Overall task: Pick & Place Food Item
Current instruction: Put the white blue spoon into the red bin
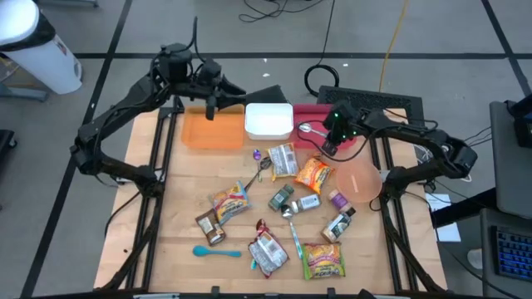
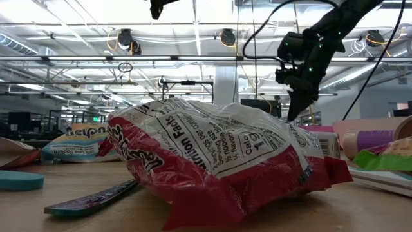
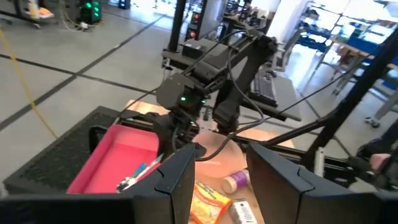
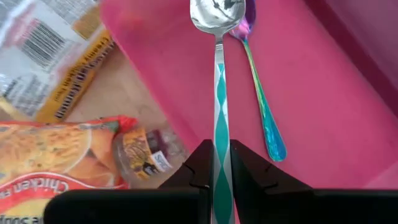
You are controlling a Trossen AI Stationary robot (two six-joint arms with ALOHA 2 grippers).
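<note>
Over the pink tray (image 4: 323, 93), a green-patterned spoon (image 4: 217, 81) is pinched in the right gripper (image 4: 216, 163) beside an iridescent one (image 4: 261, 106) already there (food packets untouched); release seems due next, while the left gripper (image 3: 217, 180) waits half-open.
</note>
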